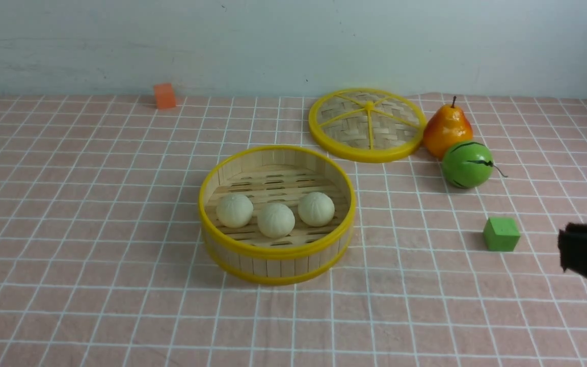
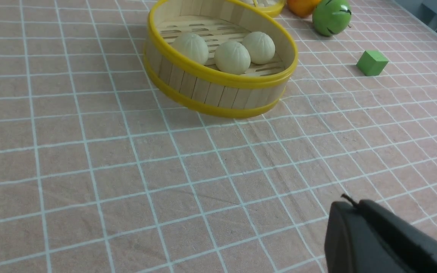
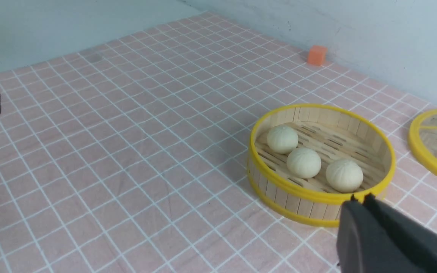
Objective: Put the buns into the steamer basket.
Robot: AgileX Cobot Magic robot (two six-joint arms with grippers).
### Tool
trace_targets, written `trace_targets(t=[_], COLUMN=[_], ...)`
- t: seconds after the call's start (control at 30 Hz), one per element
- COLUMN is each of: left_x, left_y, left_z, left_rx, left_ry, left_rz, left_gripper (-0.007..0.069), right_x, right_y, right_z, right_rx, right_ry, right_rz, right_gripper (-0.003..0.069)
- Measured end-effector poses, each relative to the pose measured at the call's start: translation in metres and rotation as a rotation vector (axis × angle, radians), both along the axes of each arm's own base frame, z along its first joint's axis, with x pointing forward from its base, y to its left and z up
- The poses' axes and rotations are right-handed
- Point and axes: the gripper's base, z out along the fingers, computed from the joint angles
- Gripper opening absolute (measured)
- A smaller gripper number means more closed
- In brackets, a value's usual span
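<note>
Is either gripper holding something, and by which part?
Nothing is held. The left gripper and right gripper are shut and empty; the buns lie in the steamer basket.

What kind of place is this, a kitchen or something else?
Probably a staged tabletop for robot practice, not a kitchen: a pink checked cloth against a bare wall, toy-like pear and green cube, steamer basket with buns.

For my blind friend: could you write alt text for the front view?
Three cream buns sit inside an open bamboo steamer basket on a pink checked cloth. The lid, pear, green fruit and green cube lie to its right.
</note>
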Motion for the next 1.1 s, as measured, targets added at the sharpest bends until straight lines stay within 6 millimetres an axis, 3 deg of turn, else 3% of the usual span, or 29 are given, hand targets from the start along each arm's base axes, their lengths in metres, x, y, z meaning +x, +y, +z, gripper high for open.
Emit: trace_targets(t=[0.2,0.57,0.67,0.7,0.8,0.93,1.1], left_x=[0.000,0.000,0.000,0.000,0.000,0.000,0.000], left_y=[0.000,0.000,0.000,0.000,0.000,0.000,0.000], left_z=[0.000,0.000,0.000,0.000,0.000,0.000,0.000], left_rx=[0.000,0.001,0.001,0.001,0.001,0.001,0.001], left_ry=[0.000,0.001,0.001,0.001,0.001,0.001,0.001], left_rz=[0.000,0.000,0.000,0.000,0.000,0.000,0.000], left_gripper=[0.0005,0.0018,0.0020,0.0021,0.0027,0.0029,0.0032], right_x=[-0.018,-0.015,-0.007,-0.006,-0.006,-0.013,-0.020], right_y=[-0.007,-0.009,-0.011,-0.012,-0.026,-0.045,-0.065], right_z=[-0.025,-0.035,-0.063,-0.062,-0.107,-0.147,-0.174], right_rx=[-0.046,-0.053,0.061,0.071,0.156,0.198,0.237], right_ry=[0.046,0.068,0.096,0.089,0.083,0.084,0.060], right_rz=[0.038,0.004,-0.101,-0.109,-0.267,-0.442,-0.686], right_gripper=[-0.0001,-0.0022,-0.0022,-0.0022,-0.0022,-0.0022,-0.0022])
